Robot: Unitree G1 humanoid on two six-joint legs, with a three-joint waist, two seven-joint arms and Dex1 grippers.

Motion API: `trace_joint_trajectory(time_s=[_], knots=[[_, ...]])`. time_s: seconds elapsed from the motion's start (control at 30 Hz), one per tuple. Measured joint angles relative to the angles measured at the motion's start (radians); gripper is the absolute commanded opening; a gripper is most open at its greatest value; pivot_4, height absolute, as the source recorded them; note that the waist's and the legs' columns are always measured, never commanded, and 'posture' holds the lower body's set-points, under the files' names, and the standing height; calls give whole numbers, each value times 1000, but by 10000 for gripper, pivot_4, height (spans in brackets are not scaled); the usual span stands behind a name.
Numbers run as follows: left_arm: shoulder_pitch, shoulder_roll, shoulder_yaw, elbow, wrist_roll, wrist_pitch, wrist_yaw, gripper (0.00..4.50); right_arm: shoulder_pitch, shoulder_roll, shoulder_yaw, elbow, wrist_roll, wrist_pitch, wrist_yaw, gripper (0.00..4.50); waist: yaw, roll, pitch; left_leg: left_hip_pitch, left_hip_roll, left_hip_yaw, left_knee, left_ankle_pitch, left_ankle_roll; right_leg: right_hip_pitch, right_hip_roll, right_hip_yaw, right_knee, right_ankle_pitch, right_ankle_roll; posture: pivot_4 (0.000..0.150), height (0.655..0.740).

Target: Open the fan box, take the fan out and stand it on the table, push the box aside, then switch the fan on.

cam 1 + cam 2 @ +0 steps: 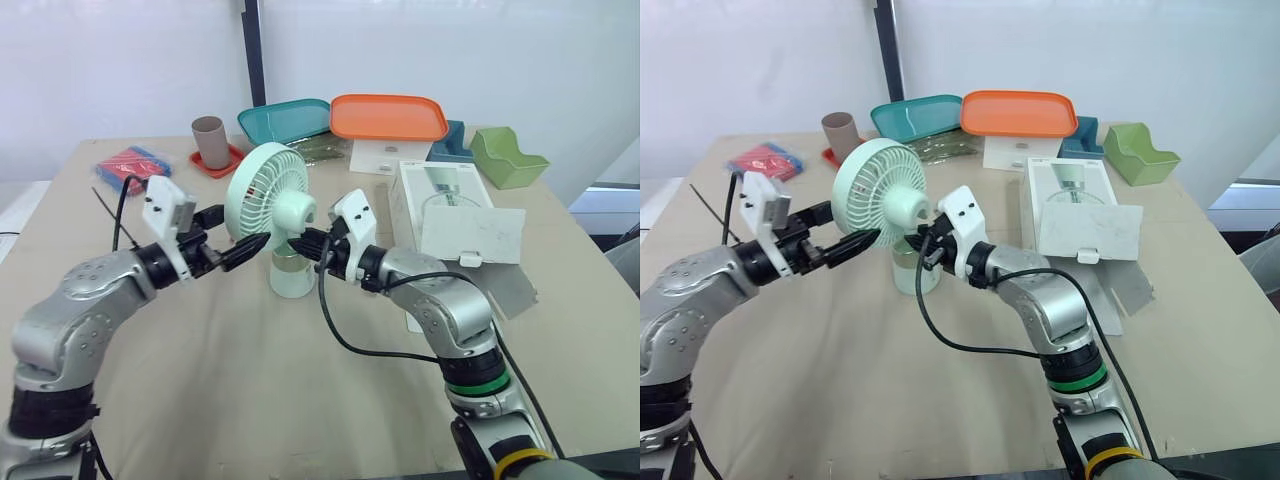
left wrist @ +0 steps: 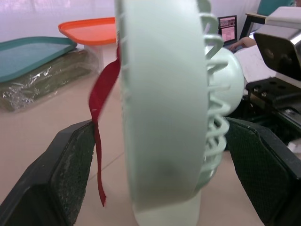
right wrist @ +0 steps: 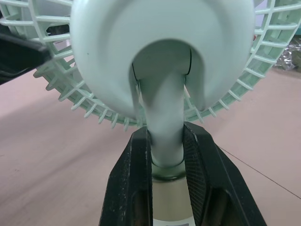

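Note:
The mint-green fan (image 1: 265, 190) stands upright on its base in the middle of the tan table (image 1: 230, 370). My right gripper (image 1: 303, 240) is shut on the fan's neck (image 3: 162, 117), just under the motor housing. My left gripper (image 1: 232, 232) is open, with one finger on each side of the fan's round cage (image 2: 160, 117) and a gap to each. A red ribbon (image 2: 106, 89) hangs from the front of the cage. The white fan box (image 1: 445, 205) lies open to the right of the fan, its flap folded toward me.
At the back of the table are an orange tray (image 1: 388, 117) on a white box, a teal tray (image 1: 285, 120), a green bin (image 1: 507, 157) and a brown cup (image 1: 210, 142) on a red lid. A red and blue packet (image 1: 130, 167) lies at the far left.

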Motion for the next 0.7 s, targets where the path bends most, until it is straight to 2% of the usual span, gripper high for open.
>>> trace_joint_trajectory(time_s=[0.17,0.3,0.7], knots=[[30,82,100,21,-80,20,-88,44376,0,-38,-26,53,35,-60,120,3342,0,0,0,0,0,0,0,0,1,0,0,0,0,0,0,1500,7400],[86,131,126,28,-99,24,-145,44376,1,-71,-32,65,84,-90,246,3342,0,0,0,0,0,0,0,0,1,-1,0,0,0,0,0,1500,7400],[230,172,160,8,-135,41,-195,44376,57,-123,-37,83,141,-252,544,3342,0,0,0,0,1,1,0,-1,1,-1,0,0,0,0,0,1500,7400]])
